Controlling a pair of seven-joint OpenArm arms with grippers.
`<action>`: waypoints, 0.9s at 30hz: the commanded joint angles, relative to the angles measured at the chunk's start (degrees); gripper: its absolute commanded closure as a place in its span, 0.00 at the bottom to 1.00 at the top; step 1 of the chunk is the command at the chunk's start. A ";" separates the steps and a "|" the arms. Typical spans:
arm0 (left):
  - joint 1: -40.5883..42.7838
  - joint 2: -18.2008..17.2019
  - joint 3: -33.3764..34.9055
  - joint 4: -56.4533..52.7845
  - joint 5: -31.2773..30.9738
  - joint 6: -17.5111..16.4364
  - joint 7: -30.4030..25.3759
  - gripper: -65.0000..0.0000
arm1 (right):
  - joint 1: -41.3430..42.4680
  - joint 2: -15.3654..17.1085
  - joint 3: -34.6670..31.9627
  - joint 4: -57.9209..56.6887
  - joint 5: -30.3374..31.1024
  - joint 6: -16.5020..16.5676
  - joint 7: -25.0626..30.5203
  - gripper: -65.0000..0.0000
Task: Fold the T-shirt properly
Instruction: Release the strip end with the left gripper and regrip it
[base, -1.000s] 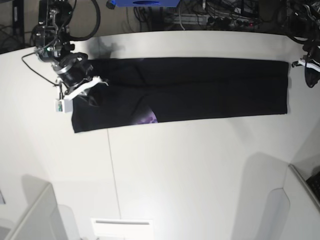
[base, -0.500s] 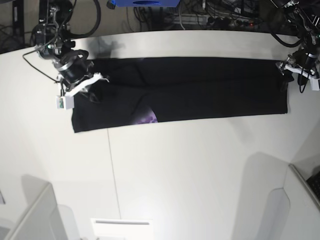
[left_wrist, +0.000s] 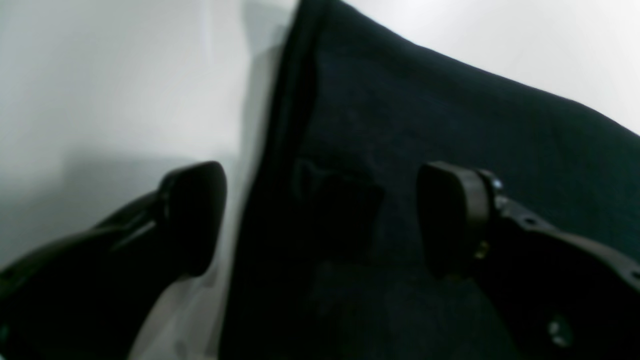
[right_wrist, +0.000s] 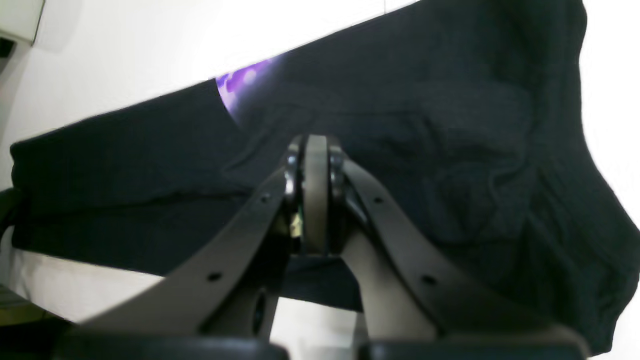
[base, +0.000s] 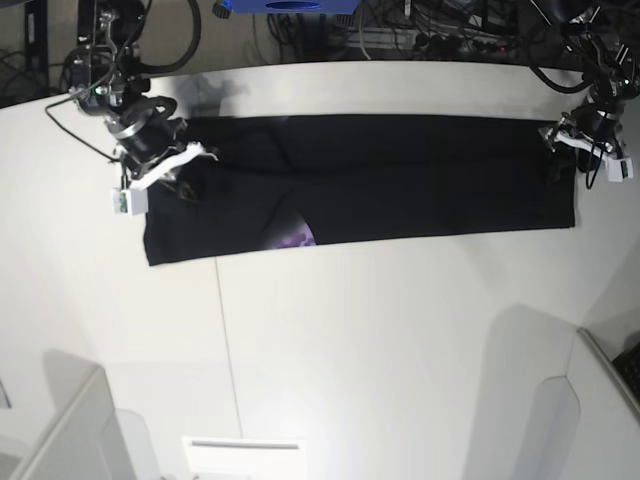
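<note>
Base view shows the T-shirt folded long on the worktop; left pincer gapes astride its edge and should bite deep; right pincer is clamped tight, cloth between its tips unclear.

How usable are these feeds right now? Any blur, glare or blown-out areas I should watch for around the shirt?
Left wrist: soft and dim, the left end effector fingers blurred, the T-shirt without texture. Right wrist: the table is blown out white, the right end effector out of focus, though cloth wrinkles and the purple print show. Base: sharpest, evenly lit, wide-angle bending of the table edge, soft shadows at lower right.
</note>
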 joint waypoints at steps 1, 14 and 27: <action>0.39 -0.46 -0.08 0.10 1.04 0.07 2.12 0.30 | 0.19 0.42 0.11 1.29 0.41 0.53 1.28 1.00; 0.30 -3.63 -0.70 0.36 1.04 -0.02 1.94 1.00 | -0.42 0.42 0.11 1.29 0.41 0.53 1.28 1.00; 5.40 -4.51 -0.34 15.22 1.04 0.07 1.86 1.00 | -0.69 0.42 0.11 1.38 0.41 0.53 1.28 1.00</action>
